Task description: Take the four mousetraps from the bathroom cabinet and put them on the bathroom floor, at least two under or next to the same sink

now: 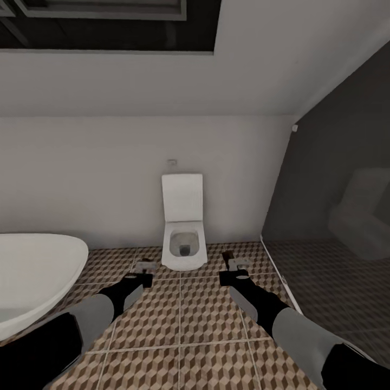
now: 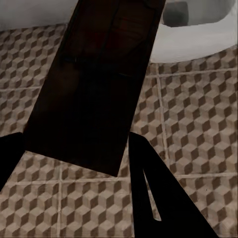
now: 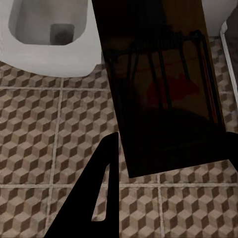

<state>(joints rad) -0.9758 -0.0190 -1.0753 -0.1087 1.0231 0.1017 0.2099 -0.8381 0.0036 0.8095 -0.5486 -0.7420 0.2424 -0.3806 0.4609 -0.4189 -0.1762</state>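
Both arms reach forward over the bathroom floor [image 1: 179,325], its cube-patterned tiles running to the white wall. Largest on the floor is the oval white bathtub [image 1: 32,281] at the left, then the white toilet [image 1: 183,238] straight ahead with its lid up, and a glass partition [image 1: 336,227] at the right.

Left pincer [image 1: 145,269] is clenched on a mousetrap [image 2: 94,84], a flat board seen dark in the left wrist view, between the two fingers [image 2: 158,198]. Right pincer [image 1: 232,264] grips a second mousetrap [image 3: 163,89], whose dark wire and reddish spot show in the right wrist view, held above the tiles just beside the toilet bowl [image 3: 49,34].
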